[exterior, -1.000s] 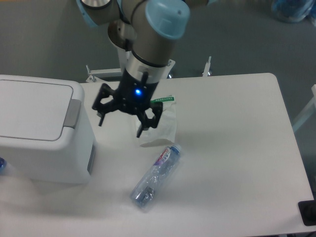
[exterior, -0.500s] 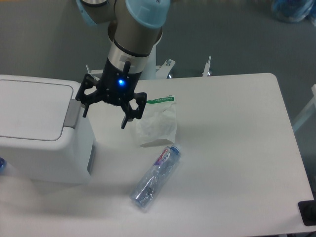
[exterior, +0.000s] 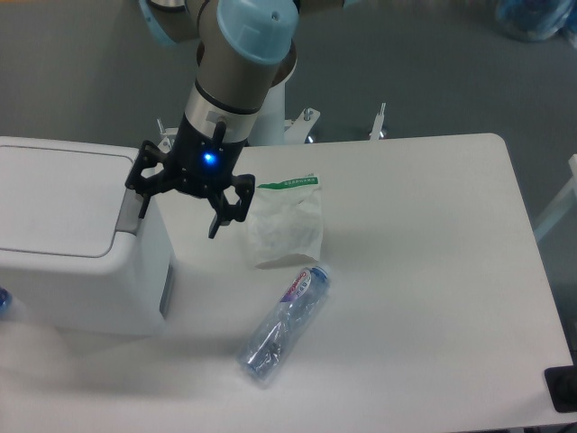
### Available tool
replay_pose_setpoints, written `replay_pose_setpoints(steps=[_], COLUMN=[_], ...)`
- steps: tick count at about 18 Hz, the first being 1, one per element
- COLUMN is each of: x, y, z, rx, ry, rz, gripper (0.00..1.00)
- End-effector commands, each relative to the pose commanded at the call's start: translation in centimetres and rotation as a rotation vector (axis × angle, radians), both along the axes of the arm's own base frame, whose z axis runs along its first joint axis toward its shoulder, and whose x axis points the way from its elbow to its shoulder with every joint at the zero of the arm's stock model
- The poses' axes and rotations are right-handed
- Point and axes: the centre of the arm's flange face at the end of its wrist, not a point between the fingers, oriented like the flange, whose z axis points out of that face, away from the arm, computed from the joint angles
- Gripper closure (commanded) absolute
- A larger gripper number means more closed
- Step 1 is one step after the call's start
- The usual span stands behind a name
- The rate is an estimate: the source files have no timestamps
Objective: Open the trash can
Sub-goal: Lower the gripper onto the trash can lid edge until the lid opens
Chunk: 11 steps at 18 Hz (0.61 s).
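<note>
The gripper [exterior: 178, 215] hangs with its two black fingers spread wide, and nothing is held between them; the finger nearer the trash can [exterior: 140, 198] points down over the grey push-button tab [exterior: 132, 210] at the lid's edge, and whether its tip presses the tab or only hovers just above it cannot be told from this view; the other finger [exterior: 219, 215] hangs out past the trash can's side, above bare table, touching nothing; a blue light glows on the gripper body between the two fingers. The trash can [exterior: 77, 271] is a large white boxy bin with rounded corners standing at the table's [exterior: 433, 298] left end, its flat white lid [exterior: 56, 200] down and shut, so that the bin's tab-side corner lies directly beneath the open fingers. Beside the trash can, on the far side of the gripper, lies a white plastic bag with a green strip [exterior: 286, 221]; a clear plastic bottle [exterior: 285, 322] lies on its side just below that bag, well apart from the trash can.
</note>
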Motion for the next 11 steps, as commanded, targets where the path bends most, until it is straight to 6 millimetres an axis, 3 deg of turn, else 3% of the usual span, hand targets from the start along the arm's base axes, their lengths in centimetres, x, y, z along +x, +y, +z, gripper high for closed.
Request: replay_pose_setpoints(steps=[11], x=[0.18], y=[0.05], z=[-0.16], rx=[-0.007], ry=[-0.012], rz=[0.015], gripper=[0.00])
